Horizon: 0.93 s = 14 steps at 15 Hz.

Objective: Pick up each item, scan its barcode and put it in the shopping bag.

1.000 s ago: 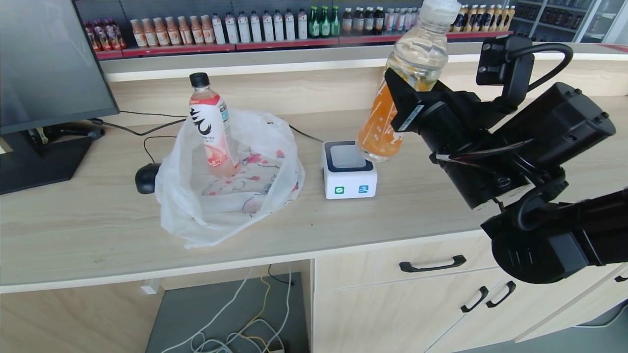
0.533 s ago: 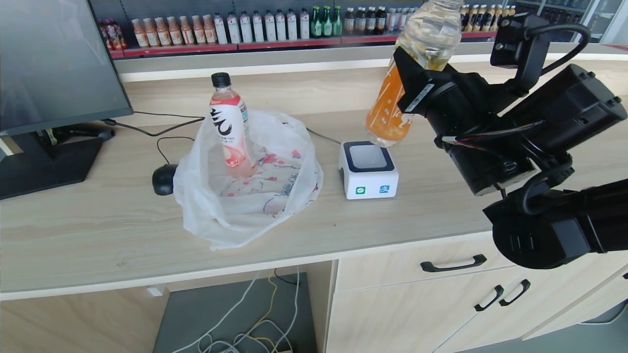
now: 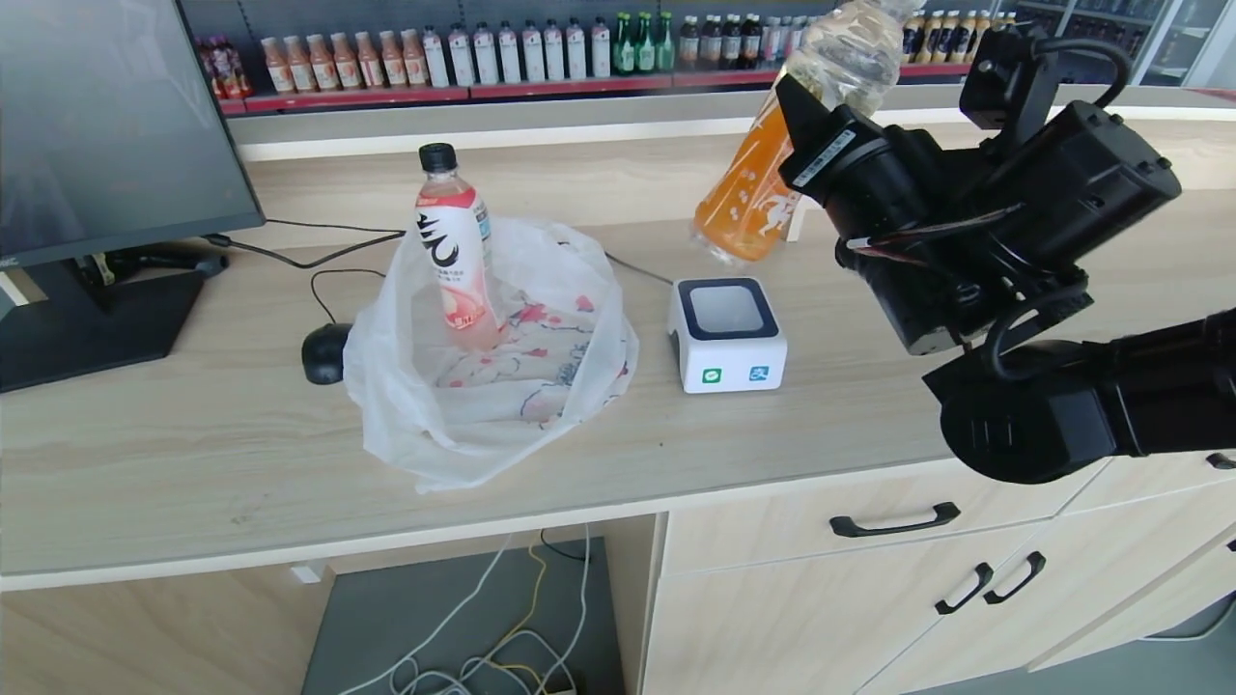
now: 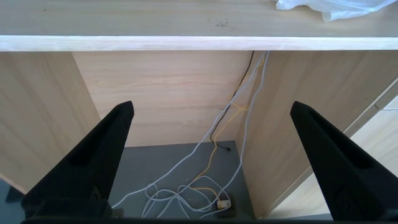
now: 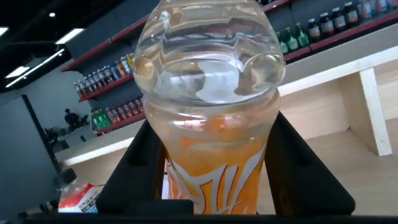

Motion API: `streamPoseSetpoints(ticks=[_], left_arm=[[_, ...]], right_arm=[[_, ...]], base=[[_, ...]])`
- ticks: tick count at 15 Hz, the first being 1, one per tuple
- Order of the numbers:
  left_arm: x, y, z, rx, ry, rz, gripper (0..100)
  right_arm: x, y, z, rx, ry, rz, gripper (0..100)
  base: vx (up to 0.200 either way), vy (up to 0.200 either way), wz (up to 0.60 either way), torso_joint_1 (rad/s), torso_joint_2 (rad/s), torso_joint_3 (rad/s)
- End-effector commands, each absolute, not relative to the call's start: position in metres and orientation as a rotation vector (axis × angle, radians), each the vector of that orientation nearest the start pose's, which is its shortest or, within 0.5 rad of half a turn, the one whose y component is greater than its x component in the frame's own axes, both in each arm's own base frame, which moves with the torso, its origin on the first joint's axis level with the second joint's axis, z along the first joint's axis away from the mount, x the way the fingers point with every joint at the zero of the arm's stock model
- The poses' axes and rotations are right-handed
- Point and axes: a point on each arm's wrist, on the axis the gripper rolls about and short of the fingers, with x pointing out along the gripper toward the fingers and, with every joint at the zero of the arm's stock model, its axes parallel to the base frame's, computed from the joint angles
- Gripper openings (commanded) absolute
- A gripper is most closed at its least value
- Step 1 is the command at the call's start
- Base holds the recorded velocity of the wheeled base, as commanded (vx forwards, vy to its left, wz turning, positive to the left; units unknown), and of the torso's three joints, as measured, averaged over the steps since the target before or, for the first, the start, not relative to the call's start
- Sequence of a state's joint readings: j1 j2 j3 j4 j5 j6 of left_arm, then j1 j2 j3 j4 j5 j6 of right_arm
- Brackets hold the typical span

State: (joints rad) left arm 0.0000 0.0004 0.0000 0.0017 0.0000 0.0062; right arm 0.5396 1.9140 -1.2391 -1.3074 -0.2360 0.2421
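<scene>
While the pink bottle (image 3: 454,261) stands upright inside the bag (image 3: 570,386), the orange bottle (image 3: 758,188) is in the air, so I judge the task roughly half done for these 2 items. The right gripper (image 3: 809,121) has its fingers clamped on the orange bottle's clear upper part, 1 finger (image 5: 146,165) on each side. The bottle is tilted, neck up toward the arm and base down toward the scanner (image 3: 726,333), hanging above and just behind the scanner without touching it. The scanner sits on the counter (image 3: 193,454), just beside the bag.

What is left, as I read it: show the orange bottle's barcode to the scanner window if that is not done, then carry it across to the bag and let go. Nothing visible tells whether a scan has registered.

The left gripper (image 4: 208,162) is well above counter height in front of the counter edge, fingers spread wide and holding nothing, with loose cables (image 4: 205,180) on the floor beyond it.

The orange bottle's cap is cut off at the top of the head view, and its base is cut off in the right wrist view. No barcode can be made out on either bottle. The bag's folds hide the pink bottle's base.
</scene>
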Motion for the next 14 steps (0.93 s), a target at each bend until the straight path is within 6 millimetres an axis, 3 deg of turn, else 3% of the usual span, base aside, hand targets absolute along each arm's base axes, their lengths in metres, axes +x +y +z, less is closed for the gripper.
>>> streamPoseSetpoints(ticks=[1,6,14], left_arm=[[-0.023,0.000,0.075,0.006,0.002,0.002,100],[-0.023,0.000,0.075,0.006,0.002,0.000,100],[-0.023,0.000,0.075,0.006,0.002,0.000,100]], right_arm=[[0.329,0.180,0.284,0.521,-0.528,0.334,0],[0.336,0.178,0.275,0.780,-0.444,0.317,0],[0.340,0.181,0.258,1.036,-0.348,0.371,0]], base=[[0.000,0.000,0.00,0.000,0.00,0.000],[0.000,0.000,0.00,0.000,0.00,0.000],[0.000,0.000,0.00,0.000,0.00,0.000]])
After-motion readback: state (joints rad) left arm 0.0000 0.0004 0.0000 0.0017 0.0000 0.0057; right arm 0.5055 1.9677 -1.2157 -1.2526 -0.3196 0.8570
